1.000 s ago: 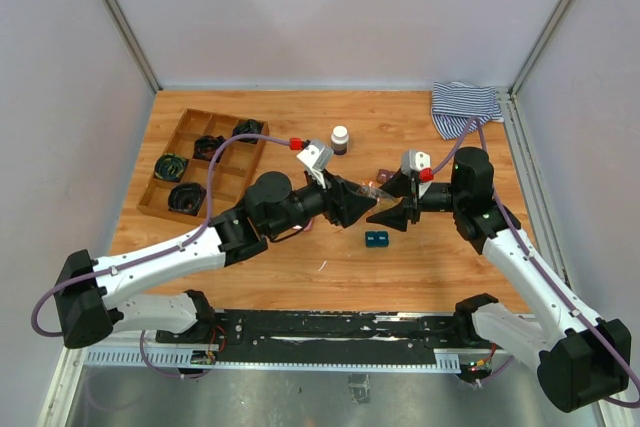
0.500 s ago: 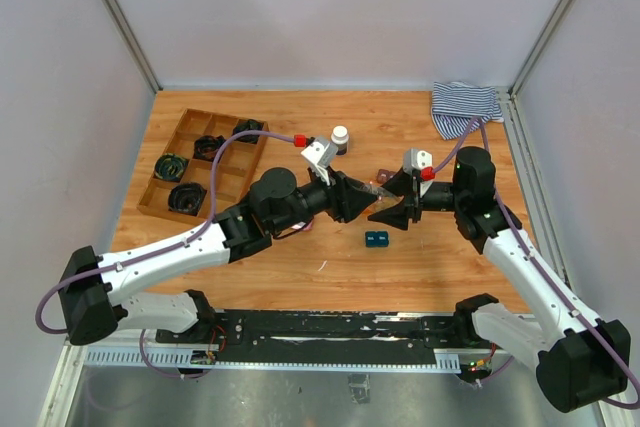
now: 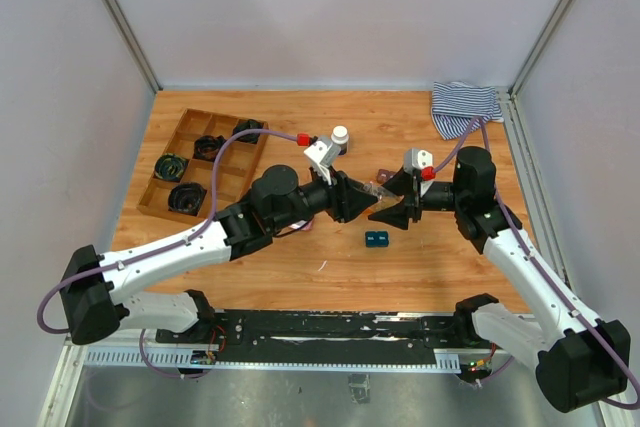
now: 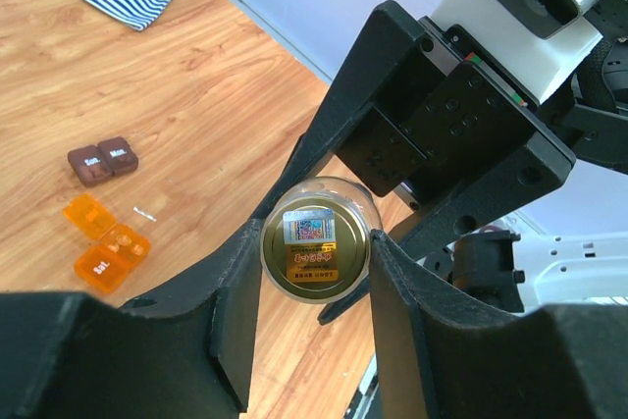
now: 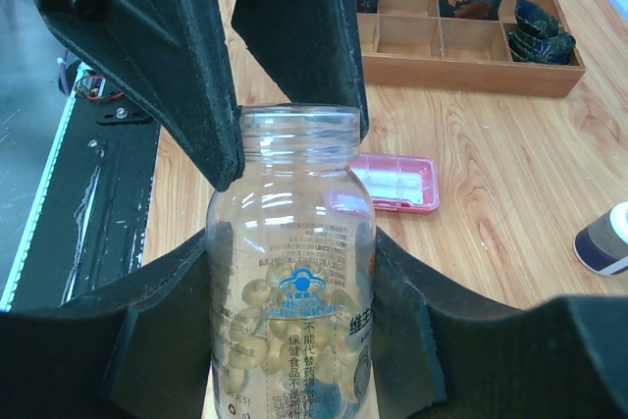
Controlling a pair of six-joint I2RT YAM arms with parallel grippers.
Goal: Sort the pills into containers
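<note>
A clear pill bottle (image 5: 292, 272) with yellow pills is held between both grippers above the table middle (image 3: 377, 192). My right gripper (image 5: 292, 272) is shut on its body. My left gripper (image 4: 316, 252) is shut on its gold lid (image 4: 316, 242), facing the right gripper (image 3: 383, 203). In the right wrist view the threaded neck shows and the lid does not. An orange case (image 4: 103, 247) lies open, with a brown case (image 4: 103, 161) beside it. A pink case (image 5: 392, 183) lies behind the bottle. A teal case (image 3: 376, 239) lies below the grippers.
A wooden tray (image 3: 205, 162) with dark patterned bowls stands at the left. A small white-capped bottle (image 3: 340, 137) stands behind the left gripper. A striped cloth (image 3: 465, 105) lies in the far right corner. Walls close in the table on three sides.
My left arm has edged right and a little farther back, its wrist turned slightly at the lid. My right arm and the bottle have stayed put.
</note>
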